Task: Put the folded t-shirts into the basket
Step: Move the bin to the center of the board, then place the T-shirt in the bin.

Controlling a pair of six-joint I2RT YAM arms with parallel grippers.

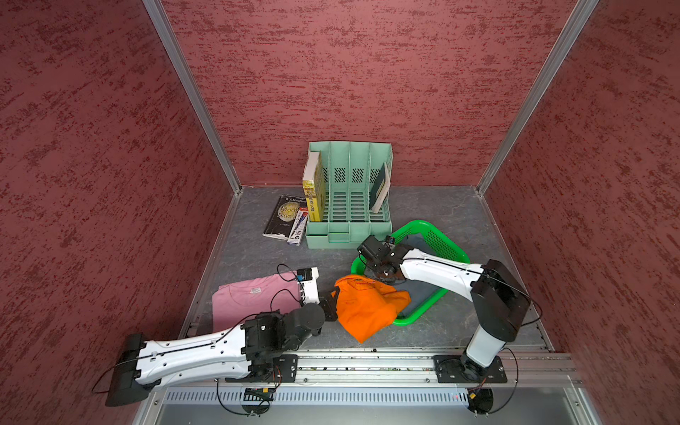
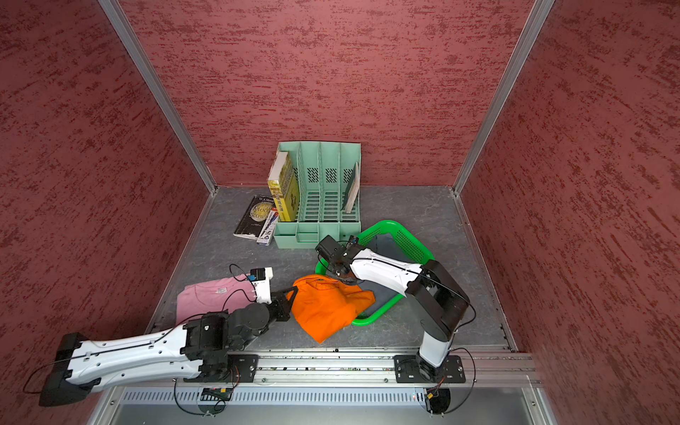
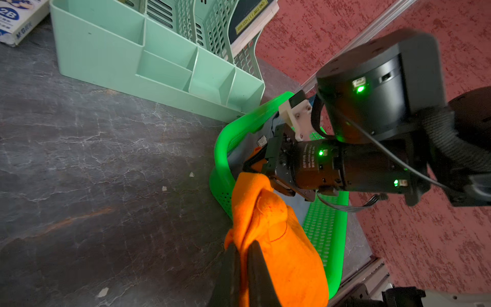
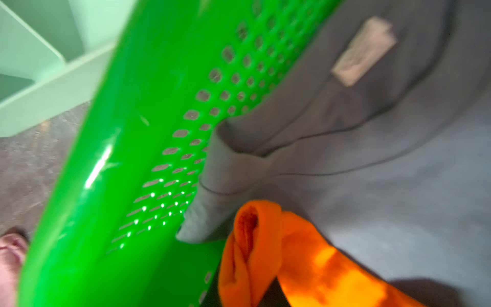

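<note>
- Over the near-left rim of the basket (image 1: 438, 241) hung the orange t-shirt (image 1: 368, 307), bunched, partly inside and partly trailing onto the surface outside.
- Just outside the basket, the left hand (image 1: 333, 294) was clamped on that shirt's edge.
- Above the basket's rim, the right hand (image 1: 385, 274) was pinched shut on the shirt's far edge.
- Inside the basket lay the grey-blue t-shirt (image 4: 372, 172), flat.
- Well left of the basket lay the pink t-shirt (image 1: 246, 301), folded on the surface.
</note>
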